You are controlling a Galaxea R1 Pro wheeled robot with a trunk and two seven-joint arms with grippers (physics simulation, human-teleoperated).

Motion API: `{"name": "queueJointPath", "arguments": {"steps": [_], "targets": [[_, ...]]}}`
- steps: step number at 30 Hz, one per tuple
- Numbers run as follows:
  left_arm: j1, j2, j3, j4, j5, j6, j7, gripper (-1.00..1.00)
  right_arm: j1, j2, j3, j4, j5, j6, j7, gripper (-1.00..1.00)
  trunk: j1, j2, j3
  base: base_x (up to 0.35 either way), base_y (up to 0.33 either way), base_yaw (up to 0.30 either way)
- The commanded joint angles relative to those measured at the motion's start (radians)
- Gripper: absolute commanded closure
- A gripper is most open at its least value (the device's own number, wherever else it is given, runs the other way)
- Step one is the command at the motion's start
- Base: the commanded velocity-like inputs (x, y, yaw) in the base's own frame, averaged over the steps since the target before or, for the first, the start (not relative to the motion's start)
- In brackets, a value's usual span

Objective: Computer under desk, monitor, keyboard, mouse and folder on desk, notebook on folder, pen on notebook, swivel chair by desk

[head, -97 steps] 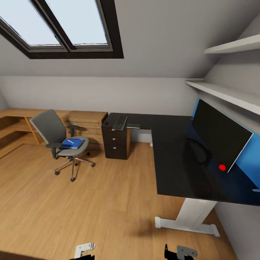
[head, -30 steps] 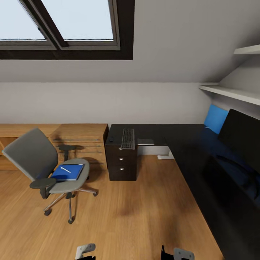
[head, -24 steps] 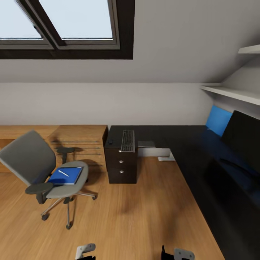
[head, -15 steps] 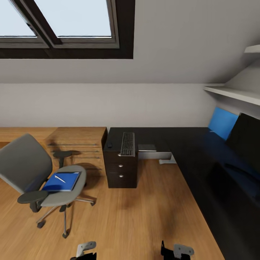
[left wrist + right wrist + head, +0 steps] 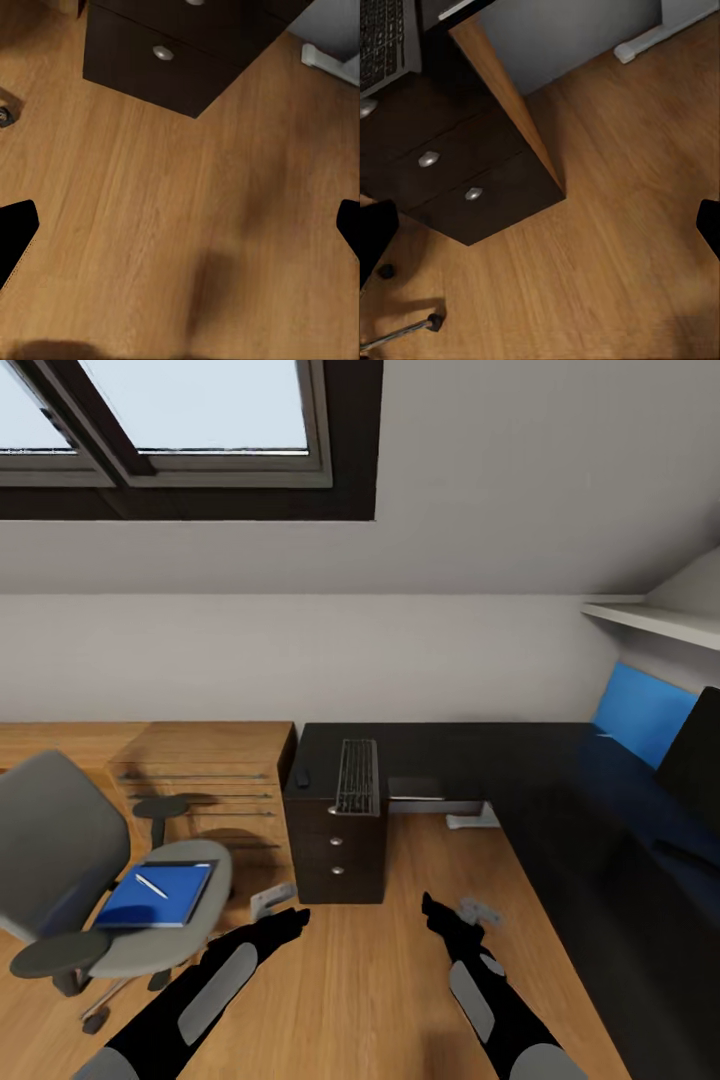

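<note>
The grey swivel chair (image 5: 55, 845) stands at the left on the oak floor. On its seat lies the blue folder (image 5: 160, 897) with the white pen (image 5: 150, 886) on top. The black desk (image 5: 500, 755) runs along the back and right. The keyboard (image 5: 357, 775) (image 5: 382, 37) lies on its left end, with the small black mouse (image 5: 302, 779) to its left and the dark grey notebook (image 5: 415, 788) to its right. The monitor (image 5: 700, 755) shows at the right edge. My left gripper (image 5: 275, 905) (image 5: 180, 232) and right gripper (image 5: 475, 912) (image 5: 540, 229) hang open over bare floor, holding nothing.
A dark drawer unit (image 5: 335, 850) (image 5: 180, 52) (image 5: 457, 180) stands under the desk's left end. An oak drawer unit (image 5: 210, 770) sits behind the chair. A white desk foot (image 5: 470, 820) rests on the floor. A wall shelf (image 5: 650, 620) hangs at the right.
The camera has moved closer to the desk's left end and the chair. Both arms have risen from the bottom edge into view, stretched forward over the floor.
</note>
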Motion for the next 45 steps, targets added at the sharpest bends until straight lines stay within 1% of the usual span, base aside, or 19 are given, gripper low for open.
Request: {"name": "queueJointPath", "arguments": {"steps": [1, 3, 10, 11, 12, 13, 15, 19, 20, 21, 23, 27, 30, 36, 39, 42, 43, 44, 45], "targets": [[-0.001, 0.002, -0.001, 0.003, 0.006, 0.003, 0.009, -1.00, -0.002, 0.001, 0.000, -0.003, -0.034, 0.015, 0.026, -1.00, 0.001, -0.002, -0.002, 0.321, 0.175, 0.000], [-0.001, 0.002, -0.009, 0.025, 0.001, 0.005, 0.008, -1.00, -0.002, 0.000, 0.002, -0.007, -0.063, 0.039, 0.068, -1.00, 0.001, -0.002, -0.002, 0.320, 0.183, 0.000], [-0.001, 0.008, -0.026, 0.034, -0.005, -0.012, 0.008, -1.00, -0.002, 0.002, 0.005, -0.006, -0.082, 0.053, 0.103, -1.00, 0.001, -0.002, -0.002, 0.309, 0.203, 0.000], [-0.002, 0.015, -0.027, 0.024, -0.005, -0.032, 0.008, -1.00, -0.002, 0.002, 0.005, -0.006, -0.082, 0.053, 0.105, -1.00, 0.001, -0.002, -0.002, 0.296, 0.222, 0.000], [-0.001, 0.031, -0.029, -0.010, -0.004, -0.057, 0.008, -1.00, -0.002, 0.001, 0.005, -0.008, -0.082, 0.053, 0.107, -1.00, 0.001, -0.002, -0.002, 0.294, 0.225, 0.000], [-0.001, 0.045, -0.033, -0.040, -0.004, -0.068, 0.009, -1.00, -0.002, 0.000, 0.005, -0.009, -0.082, 0.054, 0.108, -1.00, 0.001, -0.002, -0.002, 0.293, 0.226, 0.000], [0.002, 0.060, -0.043, -0.071, -0.003, -0.075, 0.009, -1.00, -0.002, 0.000, 0.005, -0.010, -0.082, 0.054, 0.110, -1.00, 0.001, -0.002, -0.002, 0.293, 0.227, 0.000], [0.019, 0.104, -0.094, -0.157, -0.001, -0.088, 0.010, -1.00, -0.002, 0.000, 0.005, -0.008, -0.088, 0.059, 0.134, -1.00, 0.001, -0.002, -0.002, 0.292, 0.228, 0.000], [0.023, 0.117, -0.109, -0.185, 0.001, -0.089, 0.010, -1.00, -0.002, 0.001, 0.005, -0.007, -0.090, 0.066, 0.156, -1.00, 0.001, -0.002, -0.002, 0.292, 0.228, 0.000], [0.029, 0.141, -0.131, -0.239, 0.004, -0.092, 0.010, -1.00, -0.002, 0.004, 0.006, -0.002, -0.099, 0.097, 0.229, -1.00, 0.001, -0.002, -0.002, 0.290, 0.229, 0.000], [0.037, 0.149, -0.137, -0.254, 0.006, -0.092, 0.010, -1.00, -0.001, 0.004, 0.005, -0.002, -0.119, 0.120, 0.271, -1.00, 0.001, -0.002, -0.002, 0.284, 0.231, 0.000], [0.044, 0.155, -0.141, -0.267, 0.007, -0.093, 0.010, -1.00, -0.001, 0.002, 0.003, -0.001, -0.155, 0.141, 0.317, -1.00, 0.001, -0.002, -0.002, 0.272, 0.237, 0.000], [0.049, 0.157, -0.150, -0.292, 0.008, -0.092, 0.010, -1.00, -0.001, -0.011, -0.001, 0.000, -0.181, 0.150, 0.340, -1.00, 0.001, -0.002, -0.002, 0.257, 0.246, 0.000], [0.062, 0.158, -0.163, -0.321, 0.012, -0.089, 0.010, -1.00, 0.000, -0.022, -0.002, 0.023, -0.189, 0.143, 0.346, -1.00, 0.001, -0.002, -0.002, 0.234, 0.263, 0.000], [0.064, 0.158, -0.165, -0.325, 0.028, -0.089, 0.010, -1.00, 0.000, -0.026, -0.003, 0.029, -0.196, 0.143, 0.358, -1.00, 0.001, -0.002, -0.002, 0.173, 0.227, 0.000], [0.065, 0.159, -0.164, -0.328, 0.050, -0.087, 0.012, -1.00, 0.000, -0.030, -0.011, 0.036, -0.238, 0.143, 0.404, -1.00, 0.001, -0.002, -0.002, 0.066, 0.090, 0.000], [0.065, 0.159, -0.163, -0.330, 0.056, -0.085, 0.015, -1.00, 0.000, -0.033, -0.014, 0.041, -0.269, 0.143, 0.437, -1.00, 0.001, -0.002, -0.002, 0.030, 0.041, 0.000], [0.065, 0.159, -0.162, -0.333, 0.059, -0.085, 0.016, -1.00, 0.000, -0.036, -0.015, 0.046, -0.286, 0.143, 0.457, -1.00, 0.001, -0.002, -0.002, 0.024, 0.033, 0.000], [0.065, 0.159, -0.161, -0.343, 0.063, -0.085, 0.019, -1.00, 0.000, -0.046, -0.017, 0.059, -0.325, 0.143, 0.503, -1.00, 0.001, -0.002, -0.002, 0.015, 0.021, 0.000]]}}
